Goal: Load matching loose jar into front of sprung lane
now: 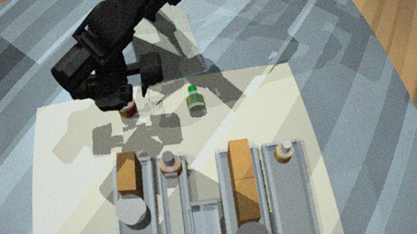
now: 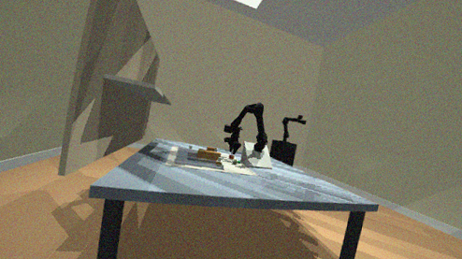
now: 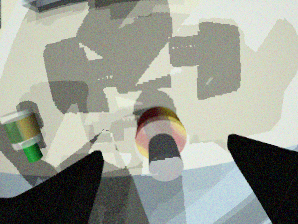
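From the top view my pincer point(image 1: 127, 100) hangs spread wide and holding nothing over the red-banded loose jar point(image 1: 128, 109), which stands on the pale mat point(image 1: 264, 101). Its twin point(image 1: 170, 164) waits at six o'clock in the sprung lane point(image 1: 184, 191), at the lane's front. The green jar point(image 1: 195, 99) at three o'clock is the wrong match.

In the exterior view, the arm point(image 2: 248, 118) bows over the surface point(image 2: 259, 190).

At the wrist, the loose jar point(image 3: 160, 137) sits between my fingers, untouched, centred for a squeeze.
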